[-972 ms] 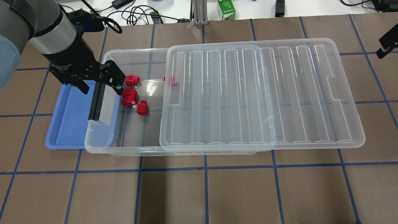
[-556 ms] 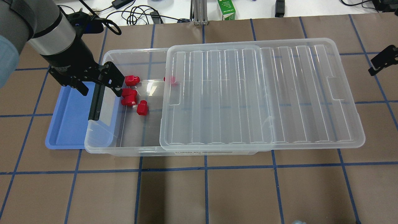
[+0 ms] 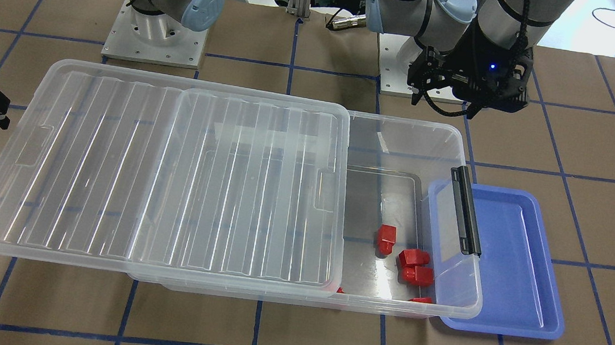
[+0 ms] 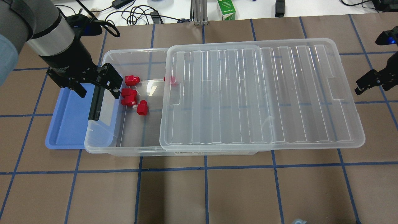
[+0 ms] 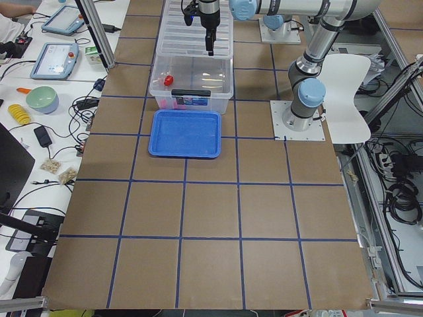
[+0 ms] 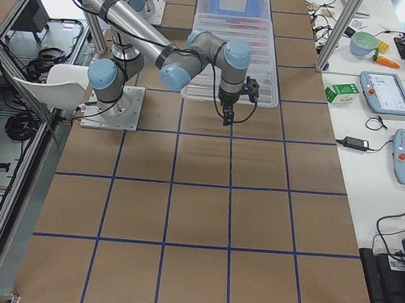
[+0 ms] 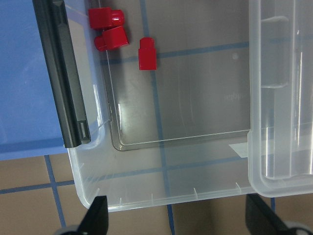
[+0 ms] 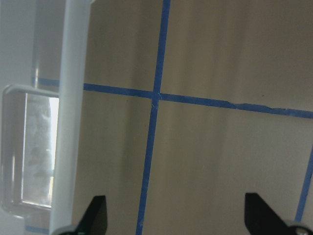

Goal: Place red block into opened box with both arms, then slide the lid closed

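Note:
Several red blocks (image 4: 142,108) lie on the floor of the clear box (image 4: 102,146), at its uncovered end beside the black bar (image 7: 61,73); one red block (image 4: 170,80) sits half under the lid's edge. The ribbed clear lid (image 4: 264,93) rests on the box, shifted far over its right end. My left gripper (image 4: 98,91) hangs open and empty above the black-bar end. My right gripper (image 4: 374,85) is open and empty just beyond the lid's right short end, near its notch (image 8: 29,147).
A blue tray (image 4: 68,124) lies beside the box's left end. Cables and a green carton (image 4: 226,9) sit on the white bench beyond the table. Blue tape lines (image 8: 156,93) cross the brown surface.
My right gripper has come in from the far right edge, toward the lid's right short end. My left gripper has barely moved, still open.

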Robot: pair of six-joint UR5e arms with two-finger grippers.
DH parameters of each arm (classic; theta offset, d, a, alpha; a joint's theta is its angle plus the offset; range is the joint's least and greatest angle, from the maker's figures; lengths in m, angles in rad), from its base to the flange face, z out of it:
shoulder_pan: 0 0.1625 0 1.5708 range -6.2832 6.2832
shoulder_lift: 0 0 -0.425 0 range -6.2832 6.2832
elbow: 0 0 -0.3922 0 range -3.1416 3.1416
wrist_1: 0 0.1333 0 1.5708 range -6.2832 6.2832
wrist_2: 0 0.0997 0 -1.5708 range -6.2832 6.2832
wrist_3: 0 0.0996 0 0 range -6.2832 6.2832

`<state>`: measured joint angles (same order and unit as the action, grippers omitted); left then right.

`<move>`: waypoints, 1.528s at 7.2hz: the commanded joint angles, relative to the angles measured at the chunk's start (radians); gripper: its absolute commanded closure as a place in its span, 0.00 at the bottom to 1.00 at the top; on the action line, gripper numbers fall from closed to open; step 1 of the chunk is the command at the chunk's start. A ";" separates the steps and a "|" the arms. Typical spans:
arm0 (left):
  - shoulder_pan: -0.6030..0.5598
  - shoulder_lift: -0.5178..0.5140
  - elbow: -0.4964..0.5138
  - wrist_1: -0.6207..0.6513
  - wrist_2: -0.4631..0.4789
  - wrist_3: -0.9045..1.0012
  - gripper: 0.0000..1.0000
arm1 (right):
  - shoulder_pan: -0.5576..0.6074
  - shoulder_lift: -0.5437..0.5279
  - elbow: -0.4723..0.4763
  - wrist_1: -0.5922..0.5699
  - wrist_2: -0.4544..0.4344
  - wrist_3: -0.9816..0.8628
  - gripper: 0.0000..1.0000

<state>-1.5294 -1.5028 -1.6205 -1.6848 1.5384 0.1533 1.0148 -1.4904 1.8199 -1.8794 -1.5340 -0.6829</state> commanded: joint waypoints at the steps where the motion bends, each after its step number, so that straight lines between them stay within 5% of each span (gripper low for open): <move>1: 0.002 -0.002 0.001 0.002 0.008 0.000 0.00 | 0.008 -0.004 0.022 -0.004 0.003 0.055 0.00; 4: 0.002 -0.002 0.001 0.005 0.006 0.000 0.00 | 0.031 -0.010 0.047 -0.004 0.021 0.144 0.00; 11: 0.000 0.001 -0.001 0.001 0.008 -0.008 0.00 | 0.307 -0.002 0.048 -0.098 0.006 0.497 0.00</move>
<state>-1.5294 -1.5029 -1.6213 -1.6841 1.5455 0.1461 1.2680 -1.4932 1.8682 -1.9608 -1.5261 -0.2438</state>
